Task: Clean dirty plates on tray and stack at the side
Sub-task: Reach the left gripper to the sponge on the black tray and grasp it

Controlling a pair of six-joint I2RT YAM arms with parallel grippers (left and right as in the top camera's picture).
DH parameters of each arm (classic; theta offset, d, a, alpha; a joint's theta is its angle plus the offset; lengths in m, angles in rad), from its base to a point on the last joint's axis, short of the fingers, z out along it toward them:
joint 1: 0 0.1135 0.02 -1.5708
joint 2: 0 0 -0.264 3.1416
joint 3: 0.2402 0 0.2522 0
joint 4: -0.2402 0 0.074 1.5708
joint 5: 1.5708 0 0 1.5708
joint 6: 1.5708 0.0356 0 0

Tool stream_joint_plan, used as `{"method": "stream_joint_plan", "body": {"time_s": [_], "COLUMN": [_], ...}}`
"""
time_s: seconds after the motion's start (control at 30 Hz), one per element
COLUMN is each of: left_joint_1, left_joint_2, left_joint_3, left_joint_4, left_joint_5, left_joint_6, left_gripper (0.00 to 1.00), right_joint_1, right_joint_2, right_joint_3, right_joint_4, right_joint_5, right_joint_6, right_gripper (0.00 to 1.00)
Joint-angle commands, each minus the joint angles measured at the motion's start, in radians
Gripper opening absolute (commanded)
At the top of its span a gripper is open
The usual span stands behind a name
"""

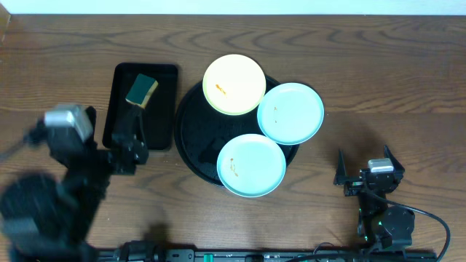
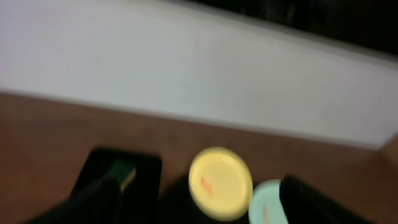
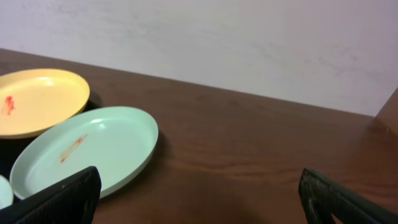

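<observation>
Holding my left hand (image 1: 131,127) and right hand (image 1: 362,156) spread apart, empty, I am clear of the plates (image 1: 290,113) overhanging the tray (image 1: 196,131)

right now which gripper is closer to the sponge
Left. The left gripper hovers just short of the sponge, at the near edge of the small rectangular tray; the right gripper is far across, beyond the round tray.

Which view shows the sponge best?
Overhead: the green-and-yellow sponge lies whole and sharp in the small rectangular tray. The left wrist view gives only a blurred green corner of it; the right wrist view misses it.
</observation>
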Motion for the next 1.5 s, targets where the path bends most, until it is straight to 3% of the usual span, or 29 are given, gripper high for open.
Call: {"method": "stream_joint_plan", "body": {"time_s": [0.0,0.2,0.53,1.03,1.2,1.33,1.47], "left_joint_1": [-0.002,-0.002,0.0,0.014,0.065,0.115,0.136], "left_joint_2": [0.257,0.471,0.694,1.033,1.145,1.25,1.341], "left_joint_3": [0.297,0.41,0.409,0.404,0.404,0.404,0.404], "left_joint_4": [-0.208,-0.265,-0.33,-0.383,-0.329,-0.274,-0.182], "left_joint_5": [0.038,0.025,-0.468,-0.362,-0.343,-0.14,-0.127], "left_joint_6": [0.064,0.063,0.07,0.148,0.182,0.335,0.349], "left_gripper": [0.81,0.81,0.81,0.8,0.85,0.84,0.82], "right_joint_1": [-0.011,-0.011,-0.011,-0.011,-0.011,-0.011,-0.011], "right_joint_2": [-0.004,-0.004,-0.004,-0.004,-0.004,-0.004,-0.004], "right_joint_3": [-0.001,-0.001,-0.001,-0.001,-0.001,-0.001,-0.001], "right_joint_4": [-0.004,-0.004,-0.004,-0.004,-0.004,-0.004,-0.004], "right_joint_5": [0.01,0.01,0.01,0.01,0.01,0.01,0.01], "right_joint_6": [-0.008,-0.008,-0.008,-0.008,-0.008,-0.008,-0.008], "right_gripper": [0.99,0.99,0.99,0.99,0.99,0.99,0.99]}}
